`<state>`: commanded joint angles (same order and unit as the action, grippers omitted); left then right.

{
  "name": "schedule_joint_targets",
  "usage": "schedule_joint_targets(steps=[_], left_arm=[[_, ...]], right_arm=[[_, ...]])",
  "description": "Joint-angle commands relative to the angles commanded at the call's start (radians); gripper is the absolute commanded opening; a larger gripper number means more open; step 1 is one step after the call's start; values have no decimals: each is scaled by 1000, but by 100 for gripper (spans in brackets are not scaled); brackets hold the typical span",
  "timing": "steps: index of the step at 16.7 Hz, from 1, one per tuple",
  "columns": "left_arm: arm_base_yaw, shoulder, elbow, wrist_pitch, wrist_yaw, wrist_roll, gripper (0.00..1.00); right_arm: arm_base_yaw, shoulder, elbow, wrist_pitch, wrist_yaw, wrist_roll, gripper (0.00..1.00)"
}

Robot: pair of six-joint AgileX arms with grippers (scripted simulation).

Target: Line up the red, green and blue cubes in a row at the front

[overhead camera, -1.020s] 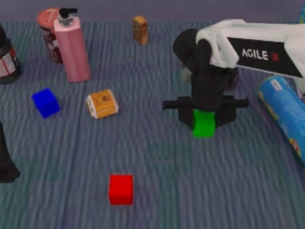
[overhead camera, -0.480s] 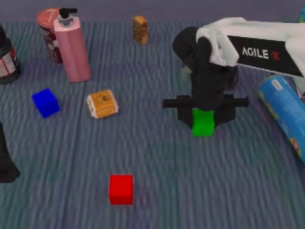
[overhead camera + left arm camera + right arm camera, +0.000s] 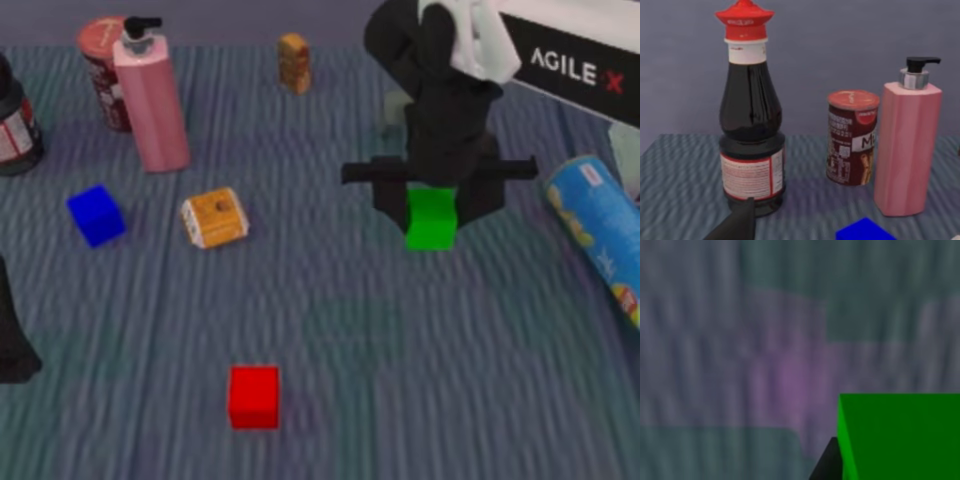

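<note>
As the right arm rose from the counter [image 3: 330, 330], its end effector [image 3: 431, 213] carried the green cube [image 3: 431, 218] up and toward the back, the arm's white shell having climbed partly out of the top view over the past second. The fingers stood closed on the cube, one dark finger edge showing against its side in the right wrist view [image 3: 900, 437], with only the ribbed surface beneath. The lift suggested the pick was complete and the cube ready to travel to the front edge.

The red cube [image 3: 253, 396] lay near the front, left of centre and well apart from the carried cube; it appeared the likely anchor for the row. The blue cube [image 3: 96, 215] sat toward the left side, near an orange-and-white printed box [image 3: 214, 217], and had not been collected.

The left end effector [image 3: 12, 340] sat parked at the left edge; whether its fingers were apart could not be told. Its wrist view took in a dark sauce bottle [image 3: 751, 125], a red can [image 3: 852, 137] and a pink pump bottle [image 3: 907, 145]. A blue tube [image 3: 595, 235] lay at the right.
</note>
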<state>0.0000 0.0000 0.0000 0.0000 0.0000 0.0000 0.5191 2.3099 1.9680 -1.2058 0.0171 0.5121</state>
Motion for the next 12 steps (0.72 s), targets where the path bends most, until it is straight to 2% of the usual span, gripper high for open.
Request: schedule_joint_targets(steps=[5, 8, 12], left_arm=[[0, 0, 0, 0, 0, 0, 100], [0, 0, 0, 0, 0, 0, 100], [0, 0, 0, 0, 0, 0, 100]], right_arm=[[10, -11, -18, 7, -1, 17, 0], [96, -84, -113, 29, -2, 103, 0], [257, -221, -307, 70, 2, 268, 0]])
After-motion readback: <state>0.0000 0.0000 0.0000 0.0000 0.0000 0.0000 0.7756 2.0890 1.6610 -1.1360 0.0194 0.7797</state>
